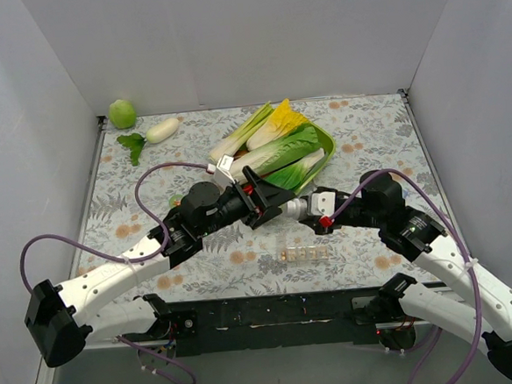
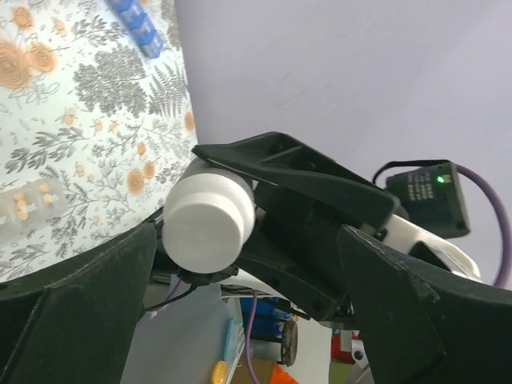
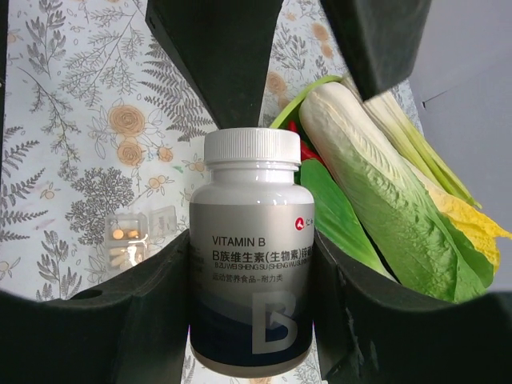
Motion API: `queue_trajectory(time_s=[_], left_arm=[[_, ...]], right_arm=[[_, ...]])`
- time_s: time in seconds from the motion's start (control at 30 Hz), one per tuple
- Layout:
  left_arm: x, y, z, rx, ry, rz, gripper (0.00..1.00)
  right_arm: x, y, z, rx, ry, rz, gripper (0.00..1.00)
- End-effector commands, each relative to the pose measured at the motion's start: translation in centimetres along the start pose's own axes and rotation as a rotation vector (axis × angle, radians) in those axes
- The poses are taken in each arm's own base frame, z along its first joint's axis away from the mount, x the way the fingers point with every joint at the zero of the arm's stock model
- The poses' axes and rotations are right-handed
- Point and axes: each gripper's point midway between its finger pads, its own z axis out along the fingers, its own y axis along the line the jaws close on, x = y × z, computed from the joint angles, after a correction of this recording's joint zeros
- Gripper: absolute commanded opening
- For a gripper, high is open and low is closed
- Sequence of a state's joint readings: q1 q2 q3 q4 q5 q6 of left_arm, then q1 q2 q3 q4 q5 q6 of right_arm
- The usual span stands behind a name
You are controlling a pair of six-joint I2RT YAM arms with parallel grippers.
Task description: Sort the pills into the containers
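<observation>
A white and dark vitamin B bottle [image 3: 252, 256] with a white cap [image 2: 210, 220] is held above the table by my right gripper [image 3: 252, 272], which is shut on its body. In the top view the bottle [image 1: 292, 209] lies sideways, its cap toward my left gripper [image 1: 258, 202]. My left gripper [image 2: 248, 264] is open, its jaws wide apart just short of the cap, not touching it. The translucent container strip [image 1: 306, 254] lies on the table below both grippers, with small pills in some compartments. It also shows in the right wrist view [image 3: 132, 240].
A green bowl [image 1: 325, 139] of leafy vegetables stands right behind the grippers. A green round fruit [image 1: 122, 113] and a white radish [image 1: 162, 130] lie at the back left. Grey walls enclose the table on three sides. A blue blocky item [image 2: 140, 28] shows in the left wrist view.
</observation>
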State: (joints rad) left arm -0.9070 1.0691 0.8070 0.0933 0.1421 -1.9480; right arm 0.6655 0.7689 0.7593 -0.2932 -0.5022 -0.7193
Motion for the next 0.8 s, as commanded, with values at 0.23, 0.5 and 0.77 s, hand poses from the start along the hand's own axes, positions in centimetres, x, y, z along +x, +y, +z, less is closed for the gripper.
queue_trajectory(time_s=[0.23,0.5,0.77], left_arm=[[-0.2,1.0,0.2,-0.088,0.001,0.016,0.91],[0.9,0.6,1.0,-0.036,0.068,0.032,0.77],[1.9,0.0,0.8,0.048,0.123,0.153,0.31]], right_arm=[[-2.2,-1.9,-0.4,0.056,-0.035,-0.066,0.01],[-2.8,-2.0,-0.2,0.058,-0.065,-0.014,0.01],[-3.6,-0.8,0.0,0.012,-0.121,0.144,0.01]])
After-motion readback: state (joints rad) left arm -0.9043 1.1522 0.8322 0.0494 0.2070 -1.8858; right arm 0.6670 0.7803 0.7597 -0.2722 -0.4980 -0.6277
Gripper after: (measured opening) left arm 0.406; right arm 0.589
